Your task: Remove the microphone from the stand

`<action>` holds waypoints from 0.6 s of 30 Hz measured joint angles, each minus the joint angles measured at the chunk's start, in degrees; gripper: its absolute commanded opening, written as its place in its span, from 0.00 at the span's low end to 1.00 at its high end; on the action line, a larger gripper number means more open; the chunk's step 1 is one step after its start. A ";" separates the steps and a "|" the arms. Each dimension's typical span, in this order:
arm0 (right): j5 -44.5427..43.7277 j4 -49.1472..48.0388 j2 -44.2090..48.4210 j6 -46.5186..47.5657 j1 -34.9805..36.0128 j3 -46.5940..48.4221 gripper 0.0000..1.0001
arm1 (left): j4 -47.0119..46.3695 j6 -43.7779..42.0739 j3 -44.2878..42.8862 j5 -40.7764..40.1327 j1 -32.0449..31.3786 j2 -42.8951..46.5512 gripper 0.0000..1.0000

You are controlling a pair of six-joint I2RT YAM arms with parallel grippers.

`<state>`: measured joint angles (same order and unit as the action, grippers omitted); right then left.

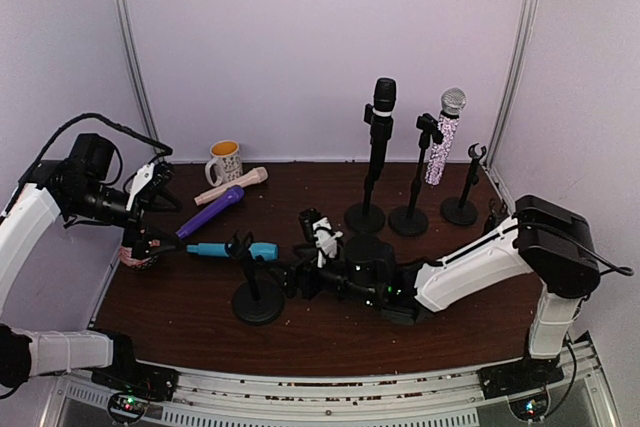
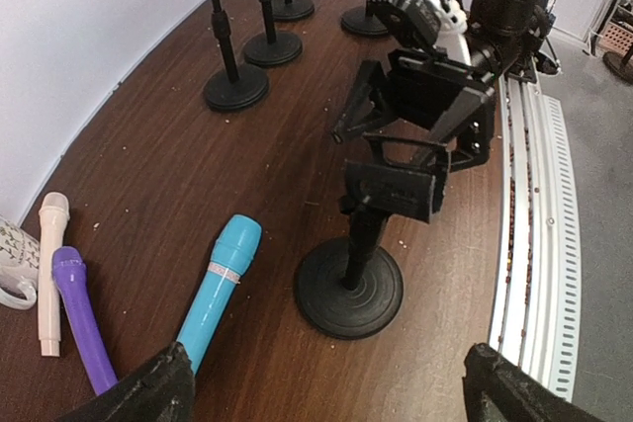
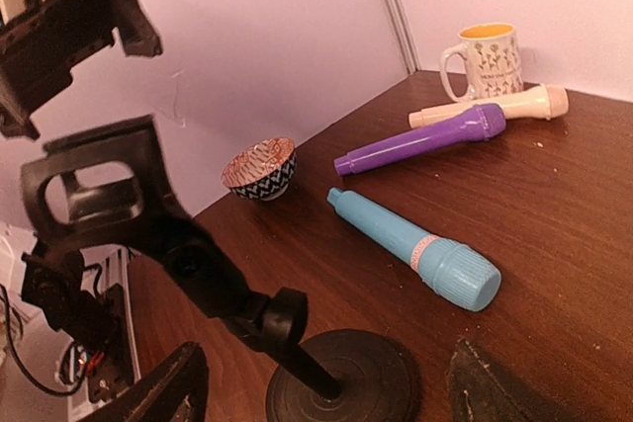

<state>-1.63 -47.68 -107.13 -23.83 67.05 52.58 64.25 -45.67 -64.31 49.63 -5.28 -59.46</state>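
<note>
A blue microphone [image 1: 228, 249] lies flat on the table; it also shows in the left wrist view [image 2: 220, 280] and the right wrist view [image 3: 415, 248]. Beside it a black stand [image 1: 257, 299] holds an empty clip [image 3: 99, 195]. My left gripper [image 1: 152, 215] is open and empty at the blue microphone's left end; its fingertips [image 2: 148, 392] frame the table. My right gripper [image 1: 300, 275] is open and empty just right of that stand [image 3: 336, 378]. At the back, a black microphone [image 1: 383, 105] and a glittery microphone [image 1: 443, 142] sit in stands.
A purple microphone [image 1: 212, 211] and a cream microphone [image 1: 232, 184] lie near a mug [image 1: 224, 161] at the back left. A patterned bowl [image 3: 259, 167] sits by the left gripper. A small empty stand [image 1: 463, 197] is at the back right.
</note>
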 measured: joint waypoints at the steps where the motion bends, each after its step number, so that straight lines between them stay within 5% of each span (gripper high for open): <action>1: -0.04 0.83 0.00 1.79 0.55 0.48 0.85 | 0.00 0.13 -0.02 -0.07 0.00 0.00 0.97; 9: 0.04 9.84 0.00 14.23 3.93 7.21 0.82 | -0.66 1.20 -0.70 -0.24 0.04 -0.46 0.97; 18: -7.61 18.60 -4.87 21.94 6.25 22.47 0.63 | -2.27 2.64 -0.74 -1.03 0.15 -2.75 0.95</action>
<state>-9.23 -29.08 -112.01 -1.89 73.30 75.05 61.98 -43.03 -65.06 48.60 -5.13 -62.22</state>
